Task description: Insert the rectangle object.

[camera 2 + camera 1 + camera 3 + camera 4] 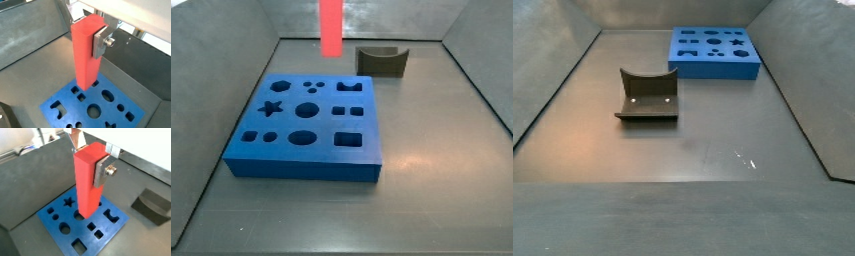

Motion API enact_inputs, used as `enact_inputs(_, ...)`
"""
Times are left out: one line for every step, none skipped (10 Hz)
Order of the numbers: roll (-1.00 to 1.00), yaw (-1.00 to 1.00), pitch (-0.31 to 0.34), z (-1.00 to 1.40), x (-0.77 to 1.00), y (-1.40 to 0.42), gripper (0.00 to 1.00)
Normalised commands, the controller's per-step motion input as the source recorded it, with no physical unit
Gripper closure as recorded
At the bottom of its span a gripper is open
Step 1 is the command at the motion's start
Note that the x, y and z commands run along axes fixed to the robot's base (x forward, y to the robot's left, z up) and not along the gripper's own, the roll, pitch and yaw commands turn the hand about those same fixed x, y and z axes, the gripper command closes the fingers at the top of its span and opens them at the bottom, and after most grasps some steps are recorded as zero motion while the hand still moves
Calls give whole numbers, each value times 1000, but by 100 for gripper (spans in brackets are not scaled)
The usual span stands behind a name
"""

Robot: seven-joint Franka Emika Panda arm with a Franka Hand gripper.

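Note:
My gripper [90, 165] is shut on the rectangle object [87, 188], a long red bar held upright by its upper end; both wrist views show it, and a silver finger [101, 42] is pressed on one side. The bar hangs above the blue block with shaped holes [47, 210], its lower end over the block's middle holes. In a side view the bar [331, 25] hangs well above the block [305, 167], near its far edge, and the gripper is out of frame. In a side view the block [714, 68] shows without the bar or gripper.
A dark grey curved holder [382, 62] stands on the floor beyond the block, also seen in a wrist view [153, 205] and a side view [647, 98]. Grey walls enclose the work floor.

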Motion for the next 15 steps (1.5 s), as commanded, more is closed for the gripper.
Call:
enact_inputs(23,-1000,-4,-271,57,0,100)
enact_inputs(33,-991,-3,-303,66,0,100)
enact_inputs(49,-1000,-4,-337,46,0,100)
enact_inputs(71,-974,-7,-389,74,-17,100)
enact_inputs(66,-1000,-4,-374,29,-29,100)
enact_inputs(57,-1000,-4,-366,0,-29,100)
enact_inputs(54,-1000,0,-354,0,-29,100)
enact_inputs(36,-1000,0,-303,0,-54,100)
enact_inputs(23,-1000,0,-269,0,-71,100)
enact_inputs(0,-954,0,-111,63,-149,100)
enact_inputs(-31,-857,0,0,157,-214,100)
enact_inputs(-66,-889,0,0,103,-231,100)
enact_inputs(-14,-966,0,0,26,-220,100)
enact_inputs(0,-1000,0,-114,9,-200,100)
enact_inputs(0,-1000,0,-114,9,-200,100)
